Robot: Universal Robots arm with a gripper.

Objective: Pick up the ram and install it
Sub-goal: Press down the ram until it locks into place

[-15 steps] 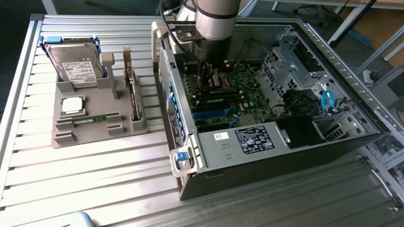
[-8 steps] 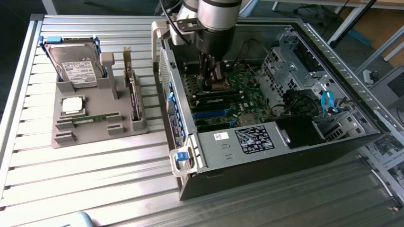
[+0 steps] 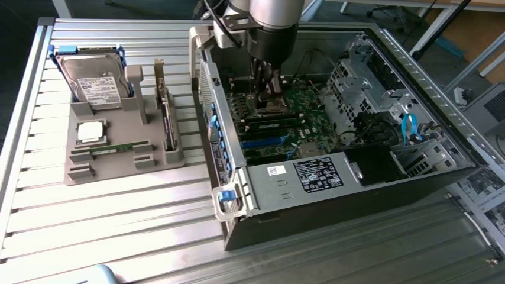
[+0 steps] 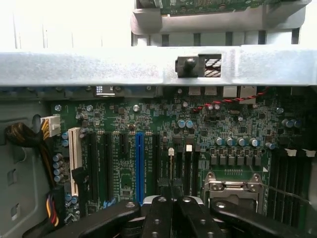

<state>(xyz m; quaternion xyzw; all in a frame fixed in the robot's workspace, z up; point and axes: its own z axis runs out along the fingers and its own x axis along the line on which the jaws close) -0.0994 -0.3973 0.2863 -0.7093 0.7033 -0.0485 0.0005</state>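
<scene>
**Shut Gripper Low Over the Board, Ram Back in the Holder**

Black fingertips sit pressed together in the wrist view: your gripper (image 4: 172,198) is shut, and I can make out nothing clamped in it. It hangs low inside the computer case (image 3: 355,195), just above the motherboard (image 4: 148,119), with the metal-framed processor socket (image 4: 233,186) close beside its tips and the blue expansion slot (image 4: 139,163) on the other side.

Seen from the exterior view, the gripper (image 3: 268,94) stands at about ten o'clock within the case. The ram (image 3: 118,147) appears to lie flat in the grey holder (image 3: 118,171), well apart from the arm, at about nine o'clock from the case. The silver processor chip (image 3: 91,131) lies just beside it and the hard drive (image 3: 94,83) stands further back, toward eleven o'clock.

Your risks, as I judge them:
- Closed tips this near the board could scrape the socket latch or the small capacitors if you descend or slide sideways.
- The red wire (image 4: 223,101) and the cable bundle (image 4: 25,136) could snag on a careless exit past the case wall.
- At the holder, the chip so near the ram invites a wrong or skewed grasp.
</scene>
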